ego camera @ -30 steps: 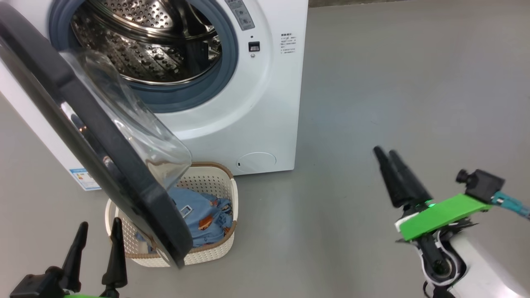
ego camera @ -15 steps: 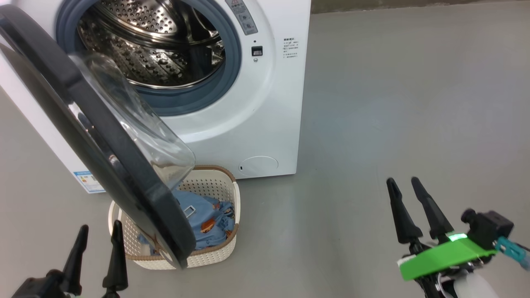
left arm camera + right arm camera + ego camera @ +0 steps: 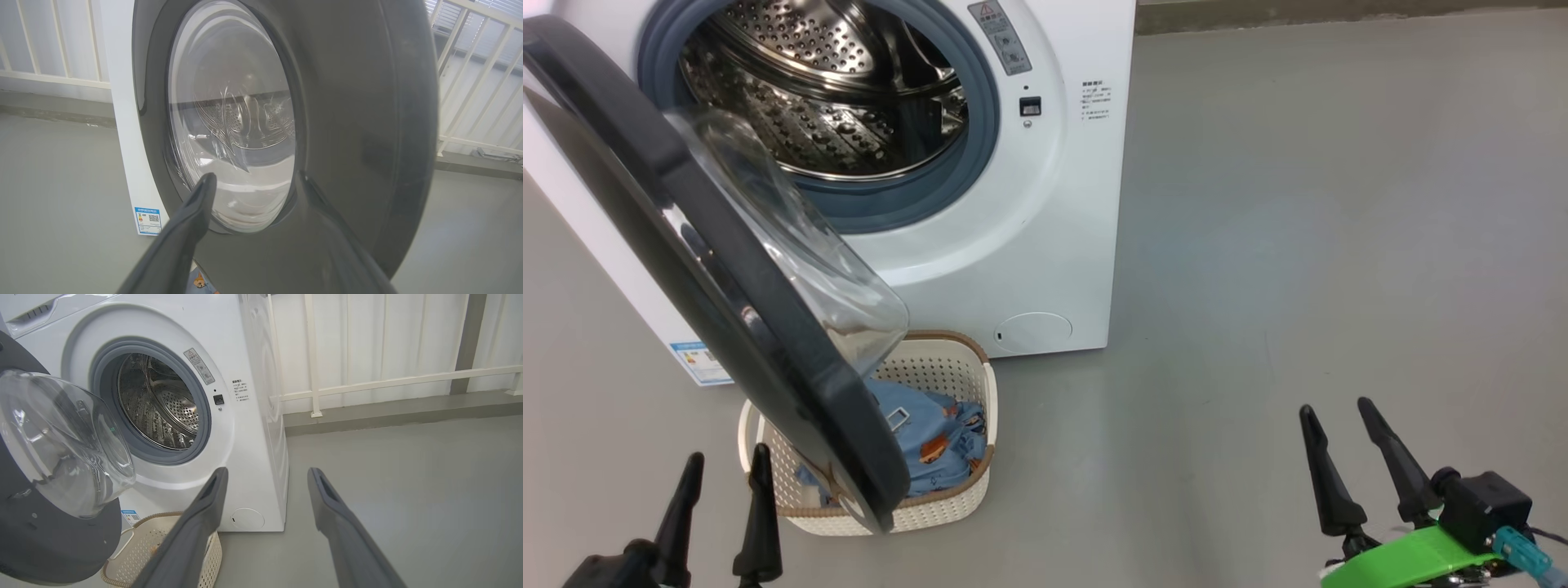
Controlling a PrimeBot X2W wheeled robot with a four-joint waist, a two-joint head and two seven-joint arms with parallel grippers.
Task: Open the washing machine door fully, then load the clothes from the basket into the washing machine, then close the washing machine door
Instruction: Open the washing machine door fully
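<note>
Although the washing machine door stood swung out from the washing machine, it hung over the left part of the basket on the floor just before the machine, hiding some of the clothes inside, so the opening step looked unfinished. Both grippers were spread wide and empty, the left gripper low beside the door's outer face and the right gripper well apart over bare floor. The next move probably called for pushing the door's black rim farther back before reaching for any garment.
</note>
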